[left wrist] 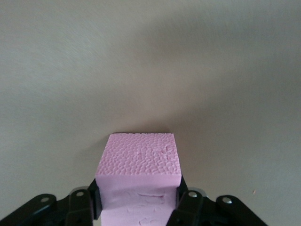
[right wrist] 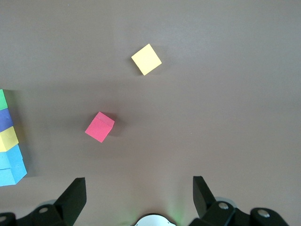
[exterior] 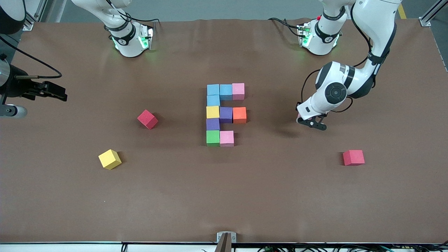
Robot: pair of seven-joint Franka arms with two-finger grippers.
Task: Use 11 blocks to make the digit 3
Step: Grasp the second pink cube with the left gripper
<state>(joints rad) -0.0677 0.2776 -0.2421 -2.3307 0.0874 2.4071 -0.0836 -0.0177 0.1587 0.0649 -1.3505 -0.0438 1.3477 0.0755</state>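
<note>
A loose yellow block point(exterior: 110, 159) lies nearest the camera, with two red cubes point(exterior: 147, 119) point(exterior: 353, 157) also loose on the surface point(exterior: 224, 196). Ten blocks point(exterior: 225, 114) are joined at the centre. The left hand point(exterior: 309, 120), toward its own end from them, grips one pink block point(left wrist: 139, 174). The right hand point(exterior: 52, 91) waits open.

Ten blocks point(exterior: 224, 113) touching mid-table; eleventh, pink block point(left wrist: 138, 176), clamped in left pincer point(exterior: 309, 122)
</note>
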